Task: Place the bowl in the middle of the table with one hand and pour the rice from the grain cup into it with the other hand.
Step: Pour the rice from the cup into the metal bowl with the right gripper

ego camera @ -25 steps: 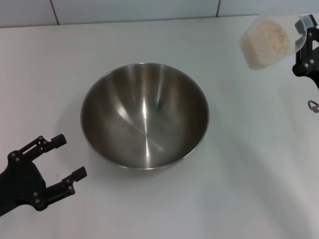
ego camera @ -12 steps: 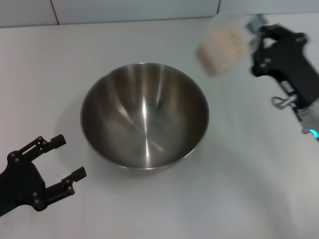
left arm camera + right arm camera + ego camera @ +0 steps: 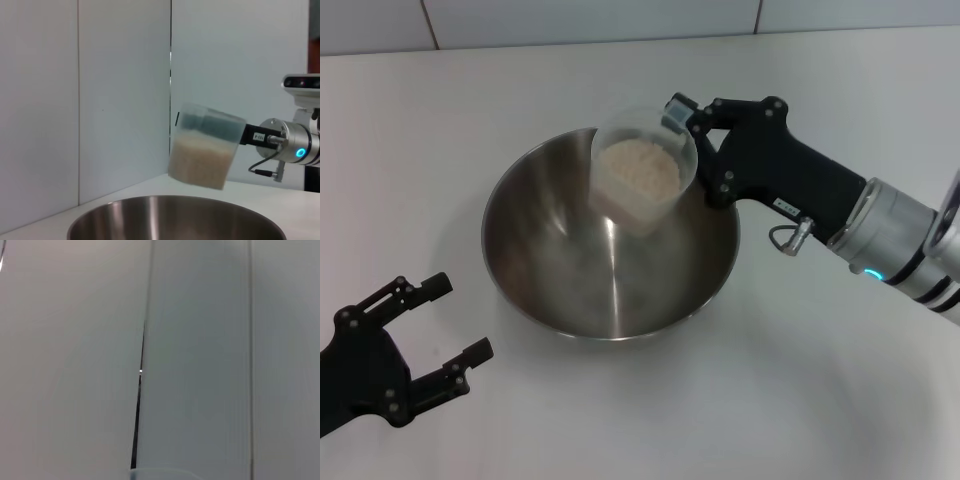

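Observation:
The big steel bowl (image 3: 610, 235) stands in the middle of the white table (image 3: 820, 400); its rim also shows in the left wrist view (image 3: 175, 217). My right gripper (image 3: 695, 135) is shut on the clear grain cup (image 3: 642, 170) and holds it above the bowl's far side, slightly tilted. The cup holds a mass of pale rice (image 3: 640, 165), also seen in the left wrist view (image 3: 200, 160). No rice shows in the bowl. My left gripper (image 3: 445, 320) is open and empty on the near left, apart from the bowl.
Grey-white tiles (image 3: 580, 20) run along the table's far edge. The right arm (image 3: 890, 235) reaches in from the right. The right wrist view shows only tiled wall (image 3: 200, 340).
My right gripper has carried the grain cup from the far right to over the bowl. The left gripper and the bowl have not moved.

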Tool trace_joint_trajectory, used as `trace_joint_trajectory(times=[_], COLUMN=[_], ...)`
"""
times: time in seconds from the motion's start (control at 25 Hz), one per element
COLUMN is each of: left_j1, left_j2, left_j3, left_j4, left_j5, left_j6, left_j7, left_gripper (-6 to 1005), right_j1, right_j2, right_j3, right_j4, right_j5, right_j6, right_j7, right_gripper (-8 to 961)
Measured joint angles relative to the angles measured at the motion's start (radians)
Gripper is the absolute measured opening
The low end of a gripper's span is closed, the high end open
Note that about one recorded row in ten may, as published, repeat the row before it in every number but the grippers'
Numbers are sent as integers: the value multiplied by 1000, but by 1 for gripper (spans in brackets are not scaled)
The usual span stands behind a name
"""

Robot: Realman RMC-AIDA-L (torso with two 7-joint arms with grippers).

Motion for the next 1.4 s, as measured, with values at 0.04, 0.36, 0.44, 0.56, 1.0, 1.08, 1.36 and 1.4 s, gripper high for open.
trace_joint_trajectory(times=[0.04, 0.36, 0.44, 0.56, 1.0, 1.08, 1.36, 1.4], left_j1=[0, 3, 3, 3, 2, 1, 1, 1], left_j2=[0, -1, -2, -2, -6, -6, -18, -18], left_j3=[0, 2, 1, -2, -6, -11, -42, -42], left_j4=[0, 0, 0, 0, 0, 0, 6, 6], left_j5=[0, 0, 0, 0, -6, -7, -4, -4], left_j6=[0, -2, -4, -5, -34, -36, -64, -64], left_j7=[0, 0, 0, 0, 0, -1, 4, 4], left_gripper=[800, 800, 800, 800, 800, 800, 800, 800], right_j1=[0, 14, 24, 32, 103, 117, 146, 146], right_j2=[0, 0, 0, 0, 2, 3, 5, 5], right_j3=[0, -14, -31, -46, -61, -61, -92, -92], right_j4=[0, -43, -75, -111, -219, -221, -228, -228], right_j5=[0, -13, -14, -14, -10, -9, -10, -10], right_j6=[0, 2, -12, -34, -61, -58, -36, -36], right_j7=[0, -13, -43, -106, -546, -637, -949, -949], right_gripper=[13, 13, 14, 14, 14, 14, 14, 14])
